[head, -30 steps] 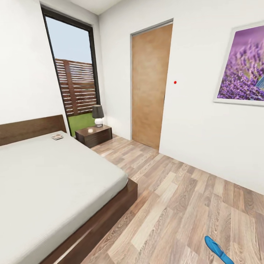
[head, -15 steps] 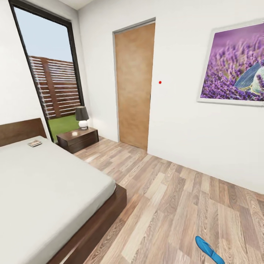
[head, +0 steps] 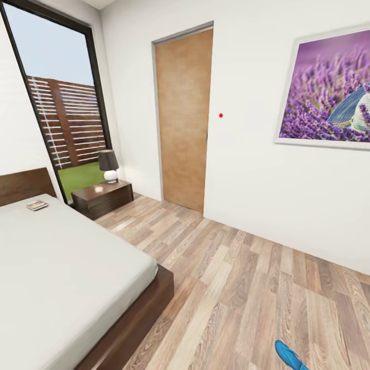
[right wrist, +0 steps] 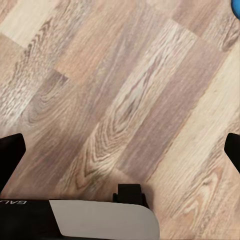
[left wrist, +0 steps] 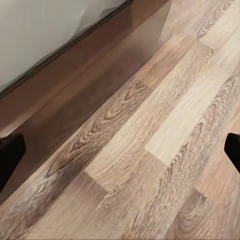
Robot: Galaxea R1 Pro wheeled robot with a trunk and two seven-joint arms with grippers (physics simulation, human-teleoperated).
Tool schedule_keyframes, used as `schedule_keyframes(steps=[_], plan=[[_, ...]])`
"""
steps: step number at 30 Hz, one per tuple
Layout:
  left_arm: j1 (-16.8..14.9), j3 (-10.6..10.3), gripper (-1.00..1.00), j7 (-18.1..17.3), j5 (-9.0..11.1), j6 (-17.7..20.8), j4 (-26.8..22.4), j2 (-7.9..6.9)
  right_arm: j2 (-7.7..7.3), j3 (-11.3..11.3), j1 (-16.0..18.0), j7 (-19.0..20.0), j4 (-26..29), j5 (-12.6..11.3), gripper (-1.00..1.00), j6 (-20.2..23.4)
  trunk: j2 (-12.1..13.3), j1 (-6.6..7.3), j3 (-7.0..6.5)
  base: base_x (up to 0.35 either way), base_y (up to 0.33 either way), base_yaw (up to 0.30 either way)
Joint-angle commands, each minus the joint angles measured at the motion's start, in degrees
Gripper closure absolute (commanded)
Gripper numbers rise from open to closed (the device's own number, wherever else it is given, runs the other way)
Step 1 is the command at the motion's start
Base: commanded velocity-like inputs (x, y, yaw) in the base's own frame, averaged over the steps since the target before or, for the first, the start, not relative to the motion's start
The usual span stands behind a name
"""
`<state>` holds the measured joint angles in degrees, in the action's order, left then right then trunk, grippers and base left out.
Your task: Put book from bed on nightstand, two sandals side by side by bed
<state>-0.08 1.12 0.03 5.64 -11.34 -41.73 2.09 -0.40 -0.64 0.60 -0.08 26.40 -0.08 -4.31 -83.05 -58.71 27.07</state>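
One book (head: 37, 205), one nightstand (head: 102, 197), one sandal (head: 289, 355); both arms' fingers (left wrist: 10, 155) spread wide, empty.

Book (head: 37, 205) flat on grey bed (head: 61, 277), blue sandal (head: 289, 356) on floor

the bed (head: 77, 277) carried the book (head: 37, 205) near its headboard. a lamp (head: 109, 165) stood on the nightstand (head: 103, 198) beside the bed. one sandal (head: 289, 355) lay on the floor (head: 241, 288).
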Motion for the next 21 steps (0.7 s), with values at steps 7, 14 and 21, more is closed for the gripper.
schedule_keyframes(steps=[7,14,21], plan=[[-0.01,0.01,-1.0,-0.03,0.51,-0.15,-0.02,0.02,-0.01,-0.07,0.02,0.14,-0.03,-0.01,-1.0,-0.18,-0.02,-0.02,0.05,0.187,0.0,-0.165],[-0.01,0.02,-1.0,-0.03,0.51,-0.16,-0.02,0.02,-0.03,-0.07,0.01,0.12,-0.03,0.0,-1.0,-0.18,-0.02,-0.02,0.05,0.187,0.0,-0.105],[-0.01,0.02,-1.0,-0.03,0.51,-0.16,-0.02,0.02,0.01,-0.07,0.01,0.16,-0.03,-0.01,-1.0,-0.18,-0.02,-0.02,0.05,0.187,0.0,-0.091]])
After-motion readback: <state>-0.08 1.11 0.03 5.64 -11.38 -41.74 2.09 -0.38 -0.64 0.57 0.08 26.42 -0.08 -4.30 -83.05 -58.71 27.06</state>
